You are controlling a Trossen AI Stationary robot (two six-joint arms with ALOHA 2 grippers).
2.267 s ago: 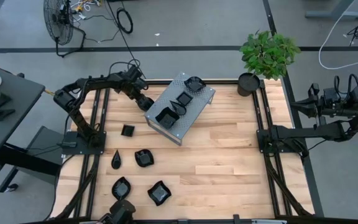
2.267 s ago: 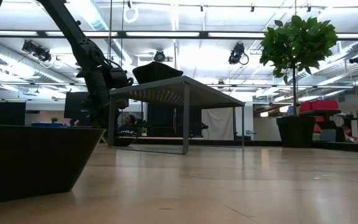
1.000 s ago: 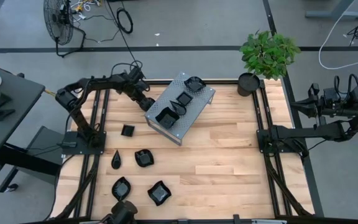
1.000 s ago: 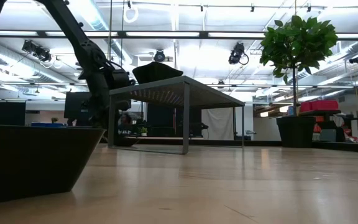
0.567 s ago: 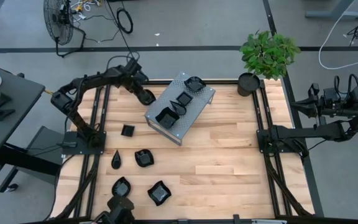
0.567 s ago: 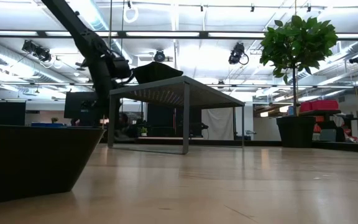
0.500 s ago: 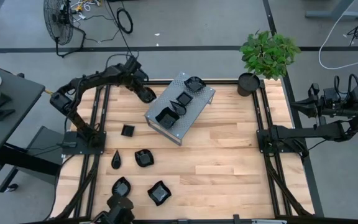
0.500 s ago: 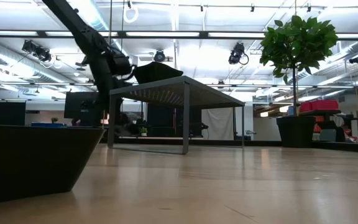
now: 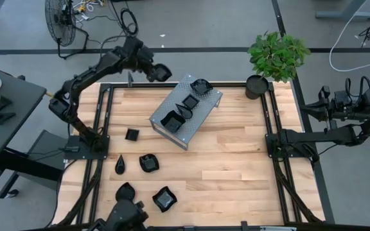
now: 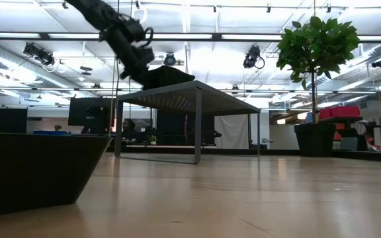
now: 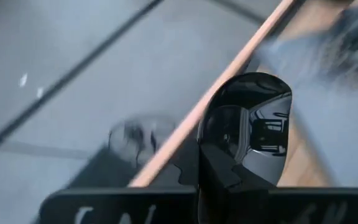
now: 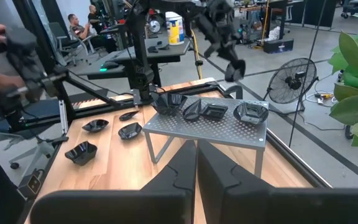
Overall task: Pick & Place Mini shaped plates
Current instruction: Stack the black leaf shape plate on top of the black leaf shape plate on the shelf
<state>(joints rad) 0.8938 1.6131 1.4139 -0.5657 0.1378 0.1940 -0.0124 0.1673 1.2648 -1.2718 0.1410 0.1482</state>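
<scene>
The left gripper [image 9: 161, 72] hangs raised over the table's far-left edge, clamped on a small glossy black rounded plate [image 11: 257, 127] – just left of the grey perforated metal stand [image 9: 204, 114]; the right gripper [image 12: 196, 163] waits closed, far right

I can read no words, labels, brand marks or numbers anywhere around me, and the pale marks low on my left wrist's own housing are too blurred to make out as letters.
</scene>
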